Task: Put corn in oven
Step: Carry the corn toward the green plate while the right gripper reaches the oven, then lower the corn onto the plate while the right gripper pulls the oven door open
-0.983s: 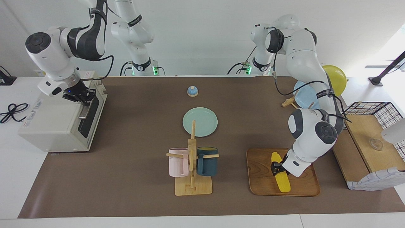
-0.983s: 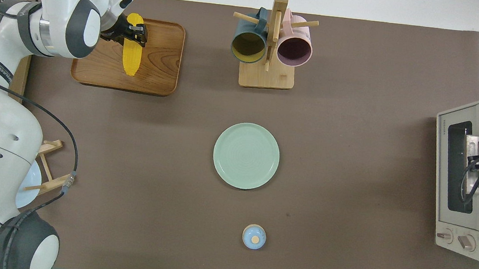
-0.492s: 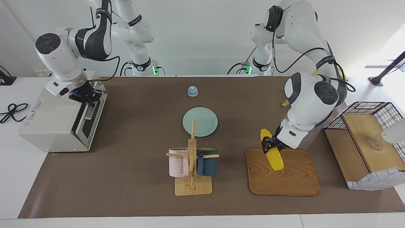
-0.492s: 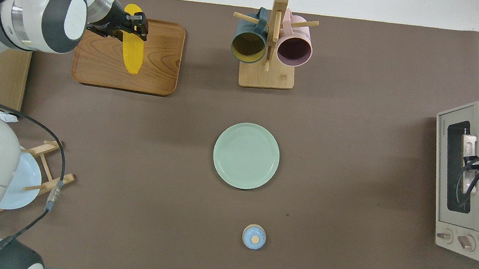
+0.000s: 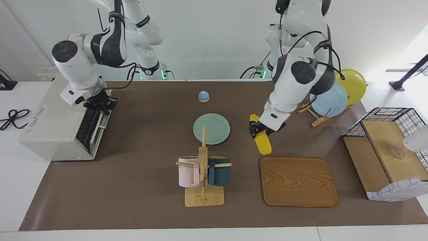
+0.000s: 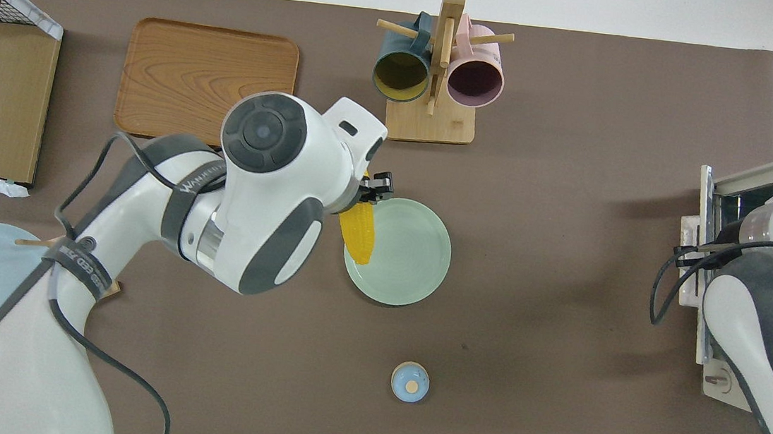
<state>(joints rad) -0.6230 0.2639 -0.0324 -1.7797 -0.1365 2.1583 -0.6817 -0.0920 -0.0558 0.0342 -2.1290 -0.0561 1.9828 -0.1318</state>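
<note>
Since a second ago the left gripper (image 5: 257,130) has lifted the corn (image 5: 261,140) clear off the wooden tray (image 5: 298,181) and carried it toward the middle of the table (image 5: 150,187), while the right gripper (image 5: 99,104) has pulled the oven's (image 5: 60,129) door handle (image 5: 100,122) down, so the door now hangs partly open with the wire rack showing.

Going across the facing view: the off-white toaster oven sits at the right arm's end, with the right jaws closed tight at the top edge of its door. Next come the little blue bell (image 5: 203,96) near the robots, the green plate (image 5: 211,129), and farther out the wooden mug rack (image 5: 203,180) with a pink mug (image 5: 188,171) and a dark blue mug (image 5: 219,170). Then the corn, held up in the air by its upper end in the left jaws and hanging tilted, over the table just beside the green plate. The tray lies bare. Toward the left arm's end stand a blue plate (image 5: 329,99) and a yellow plate (image 5: 353,84) in a wooden rack, then the wire-and-wood basket shelf (image 5: 389,147).
</note>
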